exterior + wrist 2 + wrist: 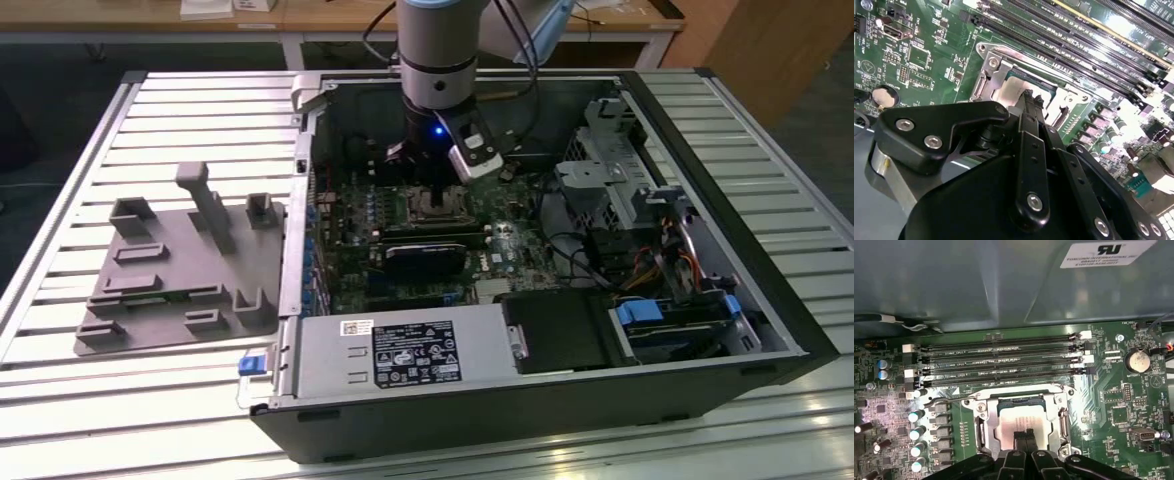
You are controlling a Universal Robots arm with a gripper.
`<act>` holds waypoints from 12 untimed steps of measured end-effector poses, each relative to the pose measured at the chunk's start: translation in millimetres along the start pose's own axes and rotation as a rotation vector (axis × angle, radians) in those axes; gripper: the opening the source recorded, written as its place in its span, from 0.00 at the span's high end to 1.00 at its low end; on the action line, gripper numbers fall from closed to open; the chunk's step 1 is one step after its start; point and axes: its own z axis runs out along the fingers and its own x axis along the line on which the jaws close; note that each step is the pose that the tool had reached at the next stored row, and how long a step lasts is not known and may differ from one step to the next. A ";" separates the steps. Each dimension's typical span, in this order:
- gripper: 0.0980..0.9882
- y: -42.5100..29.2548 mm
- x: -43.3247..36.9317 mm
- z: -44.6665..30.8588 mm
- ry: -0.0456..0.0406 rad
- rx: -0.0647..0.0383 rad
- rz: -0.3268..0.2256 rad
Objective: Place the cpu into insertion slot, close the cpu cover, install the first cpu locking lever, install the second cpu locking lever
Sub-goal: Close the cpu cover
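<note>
I have the computer case sitting on the slatted table. A moulded fixture lies on the table at the exterior view's left of the case. Inside, the power supply sits along the edge nearest that camera, and the drive bays stand at the exterior view's right. An expansion card lies between the power supply and the insertion slot.

In the first wrist view I see the cpu in the slot, with the cpu cover lying around it and the gripper directly over it. Four memory slots run side by side between the slot and the case wall. A coin battery sits past one end of them.
</note>
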 end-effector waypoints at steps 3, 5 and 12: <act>1.00 0.2 -0.2 -3.2 -0.0001 0.000 0.000; 1.00 0.4 -0.4 -6.6 0.0000 0.000 0.000; 1.00 1.3 -1.4 -22.5 0.0000 0.000 0.000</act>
